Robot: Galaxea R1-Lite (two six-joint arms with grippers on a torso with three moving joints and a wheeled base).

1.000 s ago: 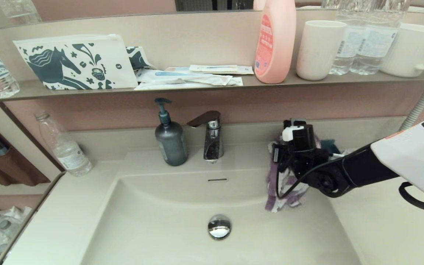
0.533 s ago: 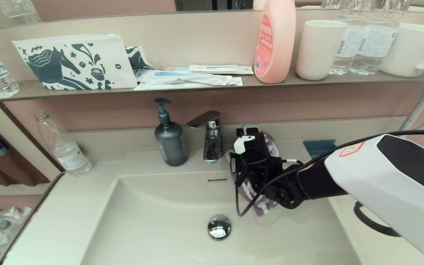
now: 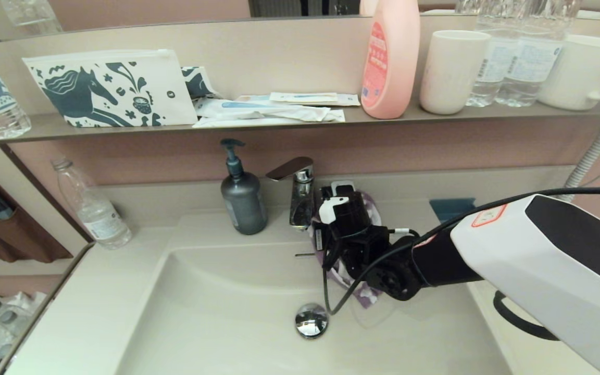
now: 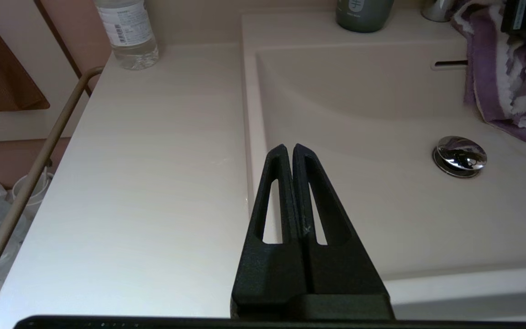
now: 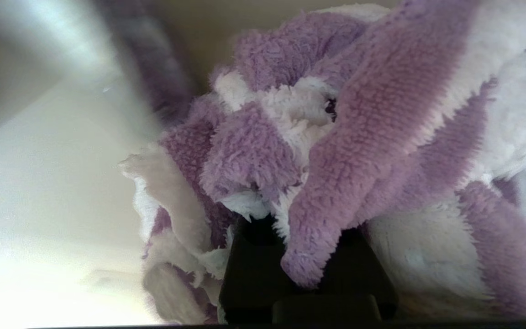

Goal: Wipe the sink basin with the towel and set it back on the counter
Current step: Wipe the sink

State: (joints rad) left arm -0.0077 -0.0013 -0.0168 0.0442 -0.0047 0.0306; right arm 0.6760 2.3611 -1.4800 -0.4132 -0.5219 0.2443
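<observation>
Right pincer [image 3: 342, 229] pinching the towel [image 3: 354, 284] against the sink basin [image 3: 216, 312] back wall, 1 o'clock of the drain plug [image 3: 311, 320]. Left pincer [image 4: 289, 151] pressed together, hovering over the desk [image 4: 153, 160] at the basin's left rim.

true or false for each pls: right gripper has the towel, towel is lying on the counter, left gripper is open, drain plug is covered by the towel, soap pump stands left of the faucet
1. The right gripper holds the towel. True.
2. The towel lies on the counter. False: it hangs from the right gripper against the back wall of the sink basin, beside the faucet.
3. The left gripper is open. False: its fingers are pressed together, and it sits over the basin's left rim, holding nothing.
4. The towel covers the drain plug. False: the plug is bare, with the towel's lower edge behind it.
5. The soap pump stands left of the faucet. True.
</observation>
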